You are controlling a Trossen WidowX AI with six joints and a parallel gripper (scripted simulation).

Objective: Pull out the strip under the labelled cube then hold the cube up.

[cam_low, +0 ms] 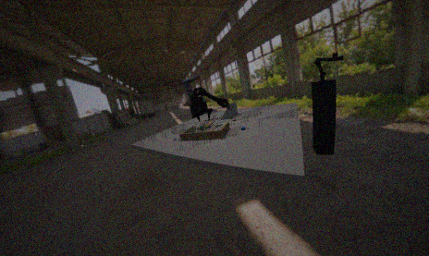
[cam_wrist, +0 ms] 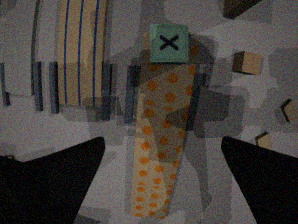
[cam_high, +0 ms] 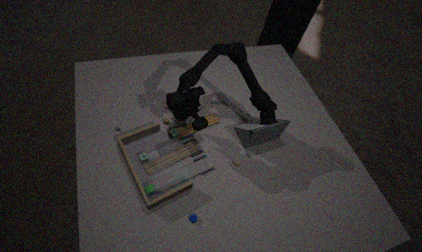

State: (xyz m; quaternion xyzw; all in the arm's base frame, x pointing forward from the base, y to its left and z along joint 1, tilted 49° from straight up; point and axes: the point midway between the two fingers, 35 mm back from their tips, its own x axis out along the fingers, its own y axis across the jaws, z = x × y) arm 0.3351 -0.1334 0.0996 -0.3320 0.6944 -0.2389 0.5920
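The labelled cube (cam_wrist: 169, 43) (cam_high: 173, 132) is green with a black X on top. It appears to rest on the far part of the strip with orange dots (cam_wrist: 162, 130) (cam_high: 210, 120), whose near end reaches out past the dark guide rails. My gripper (cam_wrist: 162, 143) (cam_high: 190, 120) (cam_low: 204, 118) is open and empty; its fingertips stand either side of the dotted strip in the wrist view, nearer than the cube. A strip with blue lines (cam_wrist: 73, 50) (cam_high: 175, 157) and a grey strip (cam_wrist: 17, 55) lie to the left in the wrist view.
A wooden-walled frame (cam_high: 170, 196) (cam_low: 203, 135) surrounds the strips. Inside it are a pale green cube (cam_high: 144, 156) and a brighter green cube (cam_high: 150, 188). A tan block (cam_wrist: 247, 63) lies right of the labelled cube. A blue ball (cam_high: 193, 218) (cam_low: 243, 128) and a grey panel (cam_high: 261, 134) are outside.
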